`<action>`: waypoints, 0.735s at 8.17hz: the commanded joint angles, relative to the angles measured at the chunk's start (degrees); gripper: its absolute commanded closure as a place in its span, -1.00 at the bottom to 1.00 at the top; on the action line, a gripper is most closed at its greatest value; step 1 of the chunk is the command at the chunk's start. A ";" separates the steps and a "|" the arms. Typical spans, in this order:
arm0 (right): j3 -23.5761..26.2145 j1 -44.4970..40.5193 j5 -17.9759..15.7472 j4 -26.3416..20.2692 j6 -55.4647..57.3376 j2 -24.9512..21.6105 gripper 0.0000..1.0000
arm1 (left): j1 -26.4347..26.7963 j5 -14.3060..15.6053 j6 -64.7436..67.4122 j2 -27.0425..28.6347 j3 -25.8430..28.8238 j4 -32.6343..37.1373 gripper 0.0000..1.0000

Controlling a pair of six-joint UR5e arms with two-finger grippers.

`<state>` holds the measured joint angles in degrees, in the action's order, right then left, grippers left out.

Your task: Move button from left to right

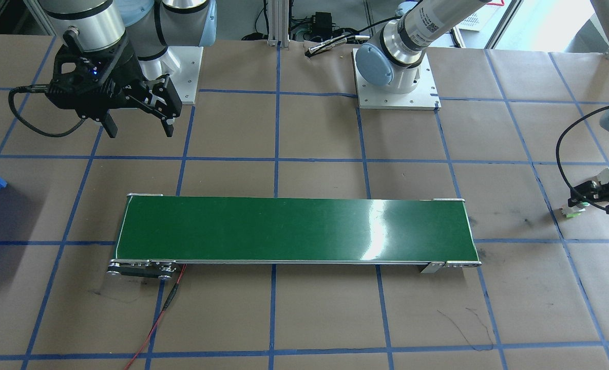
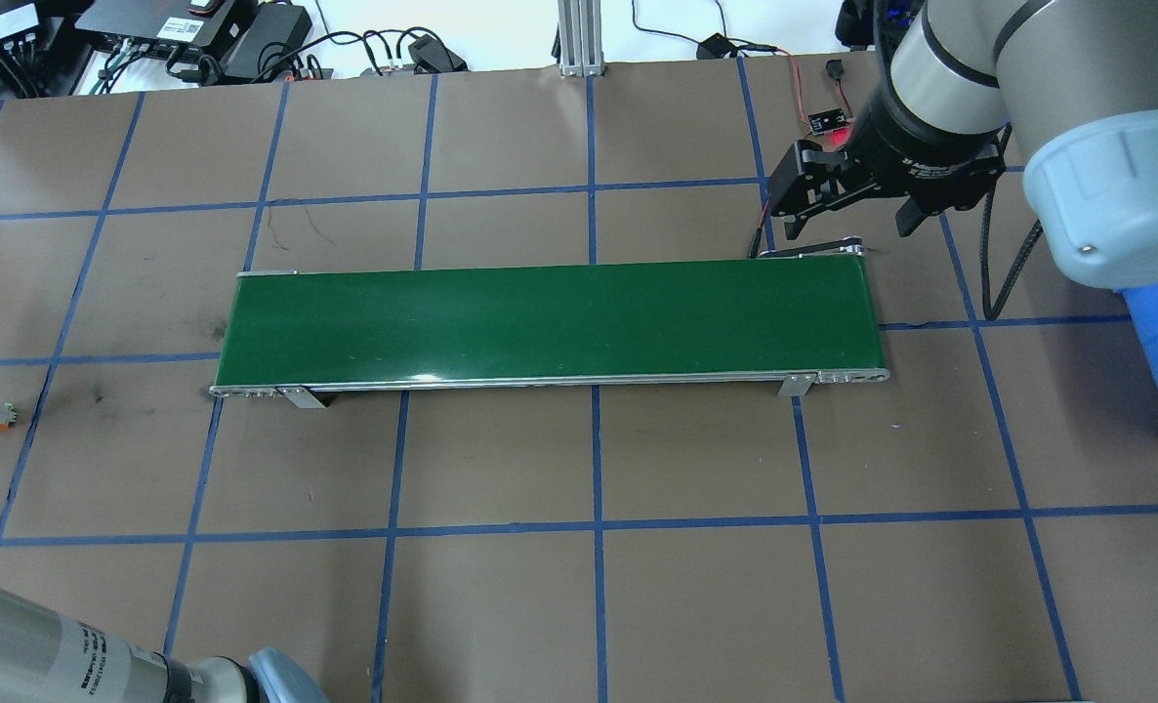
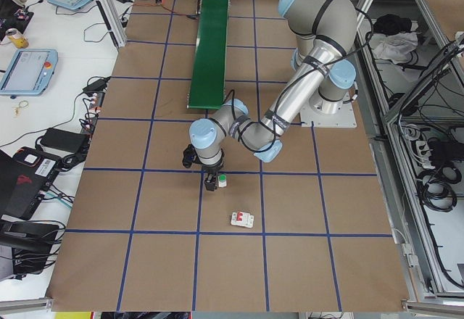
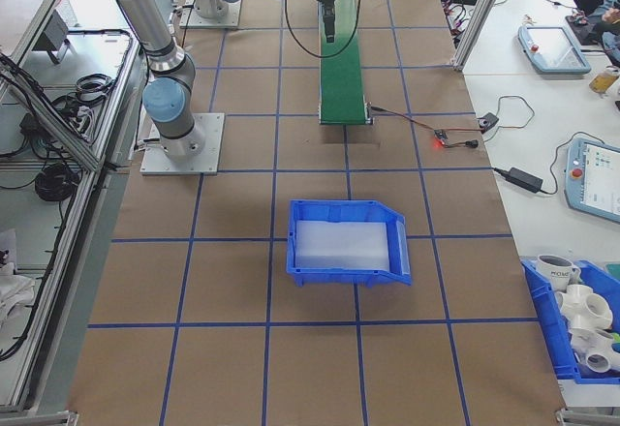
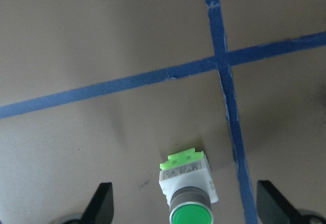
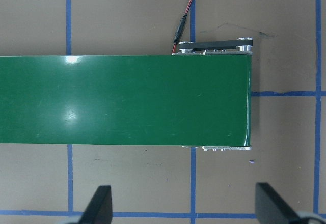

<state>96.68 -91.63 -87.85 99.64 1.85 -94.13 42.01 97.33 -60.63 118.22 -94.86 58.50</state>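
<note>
On the brown, blue-taped table [image 2: 579, 586], well off the left end of the green conveyor belt [image 2: 550, 322], the button [image 5: 187, 191] is seen standing upright, its round green cap turned toward the left wrist camera and its pale boxy body under it. It rests just beside a crossing of two blue tape lines [image 5: 220, 58]. The left gripper [image 5: 183, 206] is held low around it: its two fingers [image 5: 102, 203] are spread wide on either side of the button, and neither is seen touching it. In the front-facing view the same gripper [image 1: 587, 198] is found at the picture's right edge, with the button [image 1: 574, 210] at its tip.

The right gripper [image 2: 847, 220] is held above the belt's other end, its jaws wide apart and nothing between them; in its wrist view the belt's end [image 6: 153, 102] and a red and black wire [image 6: 186, 15] are shown below.

A small white block with a red mark [image 3: 242, 220] is seen lying on the table near the button, apart from it. A blue bin [image 4: 349, 242] is placed beyond the belt's right end.
</note>
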 commanded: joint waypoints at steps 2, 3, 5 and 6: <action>0.00 -0.04 -0.04 0.03 0.00 0.00 -1.00 | 0.00 0.14 2.27 2.63 -0.15 -1.98 -1.00; 0.00 -0.04 0.04 0.03 0.00 0.00 -1.00 | 0.00 0.14 2.27 2.63 -0.06 -1.98 -1.00; 0.00 -0.04 0.04 0.03 0.00 0.00 -1.00 | -0.09 0.66 3.76 2.89 -0.15 -1.98 -1.00; 0.00 0.05 0.04 0.03 0.08 0.00 -1.00 | -0.09 0.75 3.77 3.33 -0.15 -1.98 -1.00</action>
<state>96.68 -91.65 -87.84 99.64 1.85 -94.13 41.98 97.75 -57.39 121.03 -94.96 56.52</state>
